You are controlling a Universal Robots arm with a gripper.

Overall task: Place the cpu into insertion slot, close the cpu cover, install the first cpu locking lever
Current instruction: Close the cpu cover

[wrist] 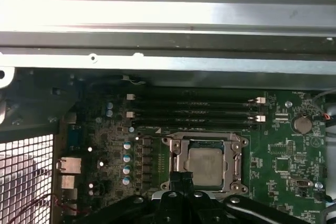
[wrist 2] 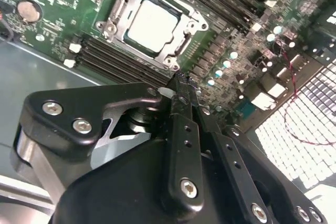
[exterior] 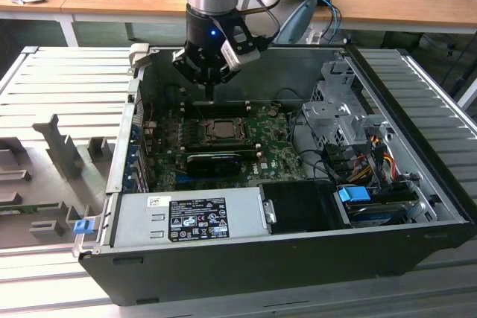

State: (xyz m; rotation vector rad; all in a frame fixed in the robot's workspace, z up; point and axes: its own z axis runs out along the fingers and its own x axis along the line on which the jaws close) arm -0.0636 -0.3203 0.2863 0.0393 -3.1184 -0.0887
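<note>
The cpu (exterior: 221,129) (wrist 2: 152,24) (wrist: 206,163) lies flat in the insertion slot (wrist 2: 112,23) (wrist: 240,167) on the green motherboard (exterior: 277,148). The silver cpu cover (wrist 2: 182,12) (wrist: 205,141) lies down around the chip's pale face. My gripper (exterior: 212,97) (wrist 2: 179,81) (wrist: 181,178) hangs above the board, just beside the socket's edge on the memory-slot side. Its black fingers (wrist 2: 181,124) meet at the tips, shut, with nothing held. Whether a locking lever is hooked I cannot tell.
Open computer case. Long black memory slots (wrist: 194,111) run beside the socket. A black graphics card (exterior: 212,161) sits in front of it, a silver power supply (exterior: 194,217) nearer still. Drive cage (exterior: 335,109) and cables (exterior: 365,161) fill the exterior view's right.
</note>
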